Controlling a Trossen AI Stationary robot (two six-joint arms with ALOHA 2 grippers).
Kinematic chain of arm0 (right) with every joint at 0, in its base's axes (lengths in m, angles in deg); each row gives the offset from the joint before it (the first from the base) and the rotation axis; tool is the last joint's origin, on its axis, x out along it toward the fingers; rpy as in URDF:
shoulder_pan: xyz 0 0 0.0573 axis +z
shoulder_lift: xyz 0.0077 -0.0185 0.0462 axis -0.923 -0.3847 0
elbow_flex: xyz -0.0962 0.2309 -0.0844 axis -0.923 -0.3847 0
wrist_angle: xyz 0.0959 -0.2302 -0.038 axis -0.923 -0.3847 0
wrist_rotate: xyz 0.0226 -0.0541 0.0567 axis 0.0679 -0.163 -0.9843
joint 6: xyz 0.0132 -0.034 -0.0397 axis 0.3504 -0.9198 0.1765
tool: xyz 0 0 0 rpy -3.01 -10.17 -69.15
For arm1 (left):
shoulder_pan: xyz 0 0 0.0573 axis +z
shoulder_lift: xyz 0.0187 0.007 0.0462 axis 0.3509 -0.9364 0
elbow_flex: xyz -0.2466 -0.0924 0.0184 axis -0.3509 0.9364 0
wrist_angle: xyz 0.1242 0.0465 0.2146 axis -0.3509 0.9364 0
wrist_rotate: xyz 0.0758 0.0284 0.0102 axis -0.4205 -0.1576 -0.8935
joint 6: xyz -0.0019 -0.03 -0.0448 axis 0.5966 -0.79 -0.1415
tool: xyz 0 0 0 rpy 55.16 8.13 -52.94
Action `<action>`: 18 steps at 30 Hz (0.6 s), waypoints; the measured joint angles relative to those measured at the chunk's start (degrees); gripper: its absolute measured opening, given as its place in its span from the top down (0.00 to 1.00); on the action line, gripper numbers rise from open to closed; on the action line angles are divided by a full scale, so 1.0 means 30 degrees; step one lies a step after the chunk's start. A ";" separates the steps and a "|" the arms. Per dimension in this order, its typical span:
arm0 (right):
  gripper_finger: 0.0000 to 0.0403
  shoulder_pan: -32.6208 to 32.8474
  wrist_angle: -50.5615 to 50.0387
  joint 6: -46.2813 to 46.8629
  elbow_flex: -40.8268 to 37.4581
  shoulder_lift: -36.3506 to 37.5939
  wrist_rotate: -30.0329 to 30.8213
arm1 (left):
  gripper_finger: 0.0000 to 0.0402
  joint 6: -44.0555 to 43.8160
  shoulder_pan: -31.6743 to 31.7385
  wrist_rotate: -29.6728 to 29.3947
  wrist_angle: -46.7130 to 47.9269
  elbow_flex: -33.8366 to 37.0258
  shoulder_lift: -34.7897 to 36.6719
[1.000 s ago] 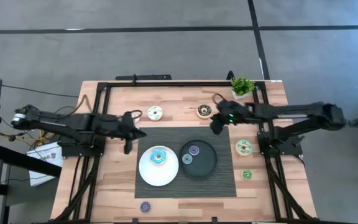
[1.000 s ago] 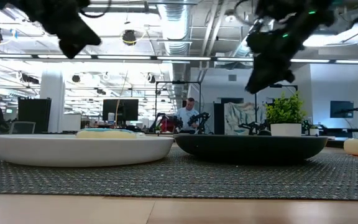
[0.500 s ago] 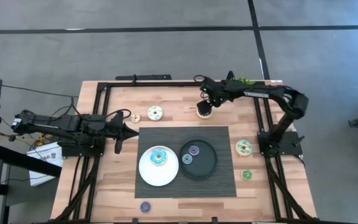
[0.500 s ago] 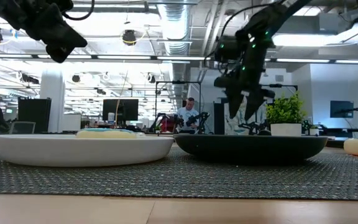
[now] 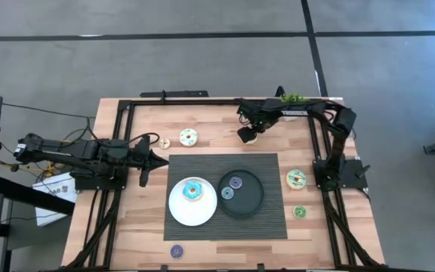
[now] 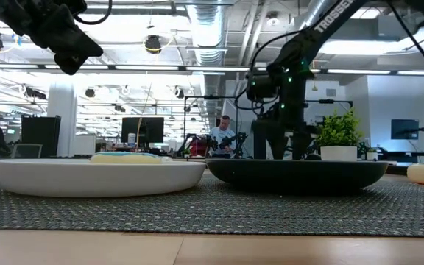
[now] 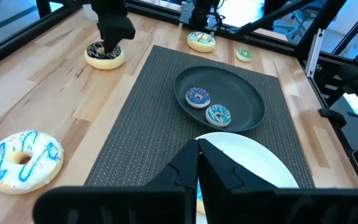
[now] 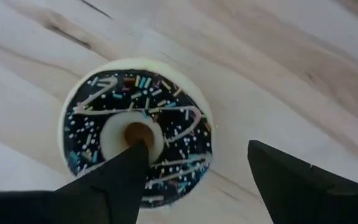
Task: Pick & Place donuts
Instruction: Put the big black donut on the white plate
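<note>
Surface: wooden table [image 5: 127,227] carried a dark woven mat [image 5: 202,170].
Right gripper [image 8: 194,165]: my fingers had spread wide within the last second, straddling the chocolate donut [image 8: 138,127], one tip at its hole; nothing grasped yet.
Change: I had come down near the far edge, so the pick was set up.
Left gripper [image 7: 197,165]: clenched, waiting beside the mat.
Contact: probably not touching.
</note>
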 joint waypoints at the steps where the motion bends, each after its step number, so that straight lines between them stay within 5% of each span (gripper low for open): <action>1: 0.34 0.0000 0.0229 -0.0107 0.0008 -0.0172 -0.0001 | 1.00 -0.0005 0.0000 0.0000 0.0000 0.0000 -0.0007; 18: 0.34 -0.0111 0.1288 -0.0526 0.0022 -0.1195 -0.0242 | 1.00 -0.0751 0.0000 -0.0066 -0.0014 0.0000 -0.0007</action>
